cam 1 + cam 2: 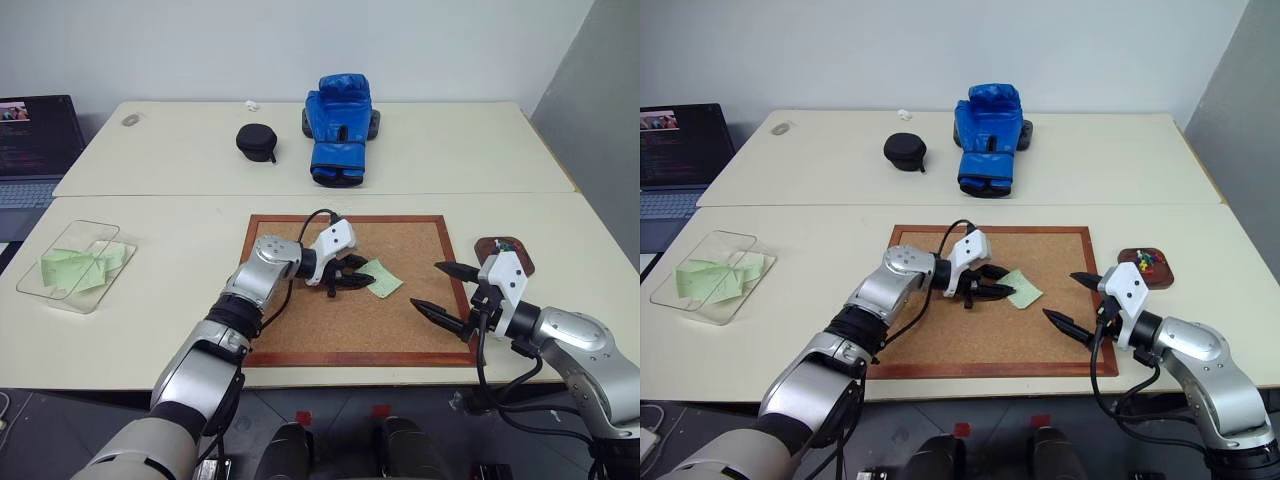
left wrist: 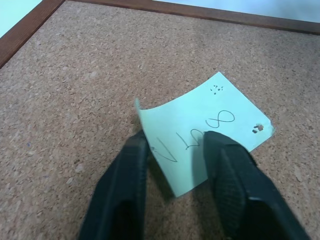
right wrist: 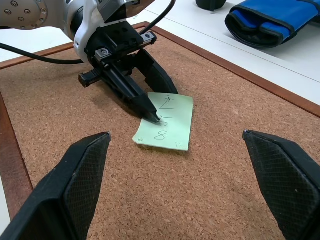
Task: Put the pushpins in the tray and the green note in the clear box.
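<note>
The green note, with handwriting and pin holes, lies on the cork board. My left gripper is closing at the note's near edge. One finger rests on the paper, the other sits just off it, and the edge curls up between them. My right gripper hangs wide open and empty over the board's right side, facing the note. The dark reddish-brown tray stands just off the board's right edge with pushpins in it. The clear box on the left holds pale green notes.
On the far table stand a blue boxing glove and a black round case. A laptop is at the far left. The board's wooden frame rises slightly above the table.
</note>
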Controlling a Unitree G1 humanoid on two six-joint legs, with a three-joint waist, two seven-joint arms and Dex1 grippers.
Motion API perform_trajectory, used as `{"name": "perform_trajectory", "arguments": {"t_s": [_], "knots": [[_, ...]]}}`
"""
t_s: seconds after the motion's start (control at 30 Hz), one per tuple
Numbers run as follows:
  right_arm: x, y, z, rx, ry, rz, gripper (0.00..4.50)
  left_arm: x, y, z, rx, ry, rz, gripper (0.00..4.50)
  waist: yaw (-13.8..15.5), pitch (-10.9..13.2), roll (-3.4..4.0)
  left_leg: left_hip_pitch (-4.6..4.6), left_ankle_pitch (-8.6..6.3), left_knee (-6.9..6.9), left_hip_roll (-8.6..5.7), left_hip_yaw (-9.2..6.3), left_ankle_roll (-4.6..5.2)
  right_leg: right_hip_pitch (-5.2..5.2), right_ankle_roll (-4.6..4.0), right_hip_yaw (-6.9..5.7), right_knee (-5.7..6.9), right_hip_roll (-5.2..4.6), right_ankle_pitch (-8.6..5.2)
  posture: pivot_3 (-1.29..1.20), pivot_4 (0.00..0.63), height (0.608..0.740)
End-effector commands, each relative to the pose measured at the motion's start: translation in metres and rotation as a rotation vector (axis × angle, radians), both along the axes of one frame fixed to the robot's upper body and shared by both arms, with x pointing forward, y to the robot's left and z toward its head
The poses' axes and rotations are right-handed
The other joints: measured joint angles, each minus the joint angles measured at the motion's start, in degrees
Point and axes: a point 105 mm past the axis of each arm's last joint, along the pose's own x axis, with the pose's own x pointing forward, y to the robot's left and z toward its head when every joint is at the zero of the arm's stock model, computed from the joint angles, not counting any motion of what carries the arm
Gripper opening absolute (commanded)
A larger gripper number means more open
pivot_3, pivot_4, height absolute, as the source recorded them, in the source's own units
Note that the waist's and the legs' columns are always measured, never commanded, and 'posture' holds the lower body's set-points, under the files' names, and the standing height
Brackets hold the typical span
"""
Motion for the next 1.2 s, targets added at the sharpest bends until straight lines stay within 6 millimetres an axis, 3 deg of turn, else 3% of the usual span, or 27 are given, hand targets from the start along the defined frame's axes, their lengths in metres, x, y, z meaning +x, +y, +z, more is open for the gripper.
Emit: {"name": "perform_trajectory", "arguments": {"t_s": [0.03, 0.2, 0.33, 0.53, 0.6, 0.7, 0.77, 0.97, 1.07, 1.2], "knots": [[0.001, 0.000, 0.011, 0.003, -0.057, 0.004, 4.50, 0.004, -0.003, 0.014, -0.024, -0.047, -0.009, 0.89, 0.0, 0.0, 0.00, 0.00, 0.00, 0.00, 0.00, 0.00, 0.00, 0.00, 0.00, 0.00, 0.00, 0.00, 0.00, 0.00, 0.150, 0.740], [0.003, 0.000, 0.012, 0.006, -0.066, 0.005, 4.50, 0.007, -0.003, 0.018, -0.047, -0.052, 0.007, 0.05, 0.0, 0.0, 0.00, 0.00, 0.00, 0.00, 0.00, 0.00, 0.00, 0.00, 0.00, 0.01, 0.01, 0.00, 0.00, 0.00, 0.150, 0.740], [0.003, 0.005, 0.015, 0.023, -0.076, 0.029, 4.50, 0.010, 0.000, 0.028, -0.088, -0.053, 0.040, 0.05, 0.0, 0.0, 0.00, 0.01, 0.00, 0.01, 0.01, 0.00, 0.00, 0.00, 0.00, 0.00, 0.01, 0.00, 0.00, 0.00, 0.150, 0.740], [0.001, 0.030, 0.035, 0.101, -0.105, 0.150, 4.50, 0.010, 0.040, 0.086, -0.219, -0.089, 0.162, 0.05, -0.6, 0.1, -0.04, -0.09, 0.00, 0.01, 0.06, -0.07, 0.00, -0.19, -0.01, 0.06, 0.10, 0.03, 0.01, 0.00, 0.150, 0.740], [0.002, 0.041, 0.047, 0.131, -0.121, 0.192, 4.50, 0.004, 0.063, 0.105, -0.245, -0.109, 0.227, 0.05, -0.9, 0.1, -0.02, -0.08, 0.01, 0.00, 0.12, -0.17, -0.01, -0.20, -0.01, 0.04, 0.13, 0.03, 0.01, 0.00, 0.150, 0.740], [0.001, 0.065, 0.068, 0.193, -0.134, 0.309, 4.50, -0.011, 0.129, 0.130, -0.236, -0.178, 0.434, 0.05, -1.7, 0.1, 0.04, -0.05, 0.01, -0.01, 0.18, -0.37, -0.02, -0.18, -0.01, 0.01, 0.15, -0.01, 0.01, 0.00, 0.150, 0.740], [0.002, 0.076, 0.077, 0.218, -0.140, 0.358, 4.50, -0.022, 0.162, 0.139, -0.215, -0.206, 0.556, 0.05, -2.8, 0.1, 0.03, -0.04, 0.01, -0.03, 0.27, -0.26, -0.01, -0.29, -0.02, 0.21, 0.16, -0.07, 0.02, 0.00, 0.150, 0.740], [0.002, 0.107, 0.101, 0.281, -0.167, 0.510, 4.50, -0.060, 0.266, 0.164, -0.200, -0.364, 1.048, 0.05, -1.4, 0.2, -0.01, -0.06, 0.01, -0.02, 0.28, -0.48, -0.02, -0.25, -0.03, -0.01, 0.13, -0.09, 0.01, 0.00, 0.150, 0.740], [-0.001, 0.116, 0.103, 0.291, -0.156, 0.584, 4.50, -0.080, 0.311, 0.166, -0.216, -0.464, 1.306, 0.05, -0.5, 0.1, -0.06, -0.08, 0.01, -0.01, 0.22, -0.46, -0.02, -0.25, -0.03, -0.03, 0.09, -0.19, 0.01, 0.00, 0.150, 0.740], [-0.002, 0.124, 0.101, 0.284, -0.152, 0.635, 4.50, -0.098, 0.349, 0.157, -0.223, -0.560, 1.566, 0.05, 0.4, 0.1, -0.08, -0.09, 0.00, -0.02, 0.16, -0.45, -0.03, -0.25, -0.03, -0.04, 0.05, -0.34, 0.02, 0.00, 0.150, 0.740]]}}
